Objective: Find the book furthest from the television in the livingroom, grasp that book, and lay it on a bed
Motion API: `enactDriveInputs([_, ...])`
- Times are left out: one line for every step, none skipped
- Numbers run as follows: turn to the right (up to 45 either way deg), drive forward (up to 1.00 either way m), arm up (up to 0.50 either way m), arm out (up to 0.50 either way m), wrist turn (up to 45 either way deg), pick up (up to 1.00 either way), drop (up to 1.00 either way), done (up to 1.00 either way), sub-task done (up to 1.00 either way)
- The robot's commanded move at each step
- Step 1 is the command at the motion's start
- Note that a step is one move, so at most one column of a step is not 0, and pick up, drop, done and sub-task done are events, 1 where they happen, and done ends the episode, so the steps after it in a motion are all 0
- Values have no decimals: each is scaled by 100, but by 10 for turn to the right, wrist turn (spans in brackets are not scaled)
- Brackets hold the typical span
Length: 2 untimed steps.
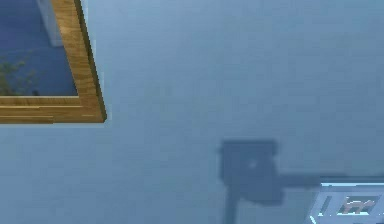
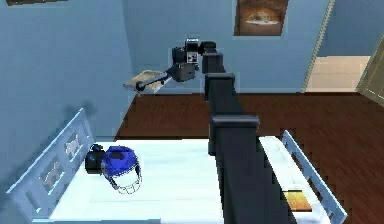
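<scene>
Arm side view: arm [image 2: 236,140] runs up from the bottom edge, with the tool [image 2: 153,84] upper middle of frame. The tool holds the book [image 2: 136,79], which hangs at the finger end, clear of bed and floor, against the blue wall. Bed [image 2: 175,180] lies across the lower frame, blue helmet [image 2: 121,166] on it at lower left. Forward view: framed picture [image 1: 45,60] on the wall, upper left.

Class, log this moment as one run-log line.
end effector: holds book, clear of surfaces | arm: extended over bed | on bed: blue helmet | book: not yet laid
</scene>
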Motion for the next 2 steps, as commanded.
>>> enactDriveInputs([0, 0, 0, 0, 390, 0, 0, 0, 0])
enactDriveInputs([0, 0, -40, 0, 0, 0, 0, 0, 0])
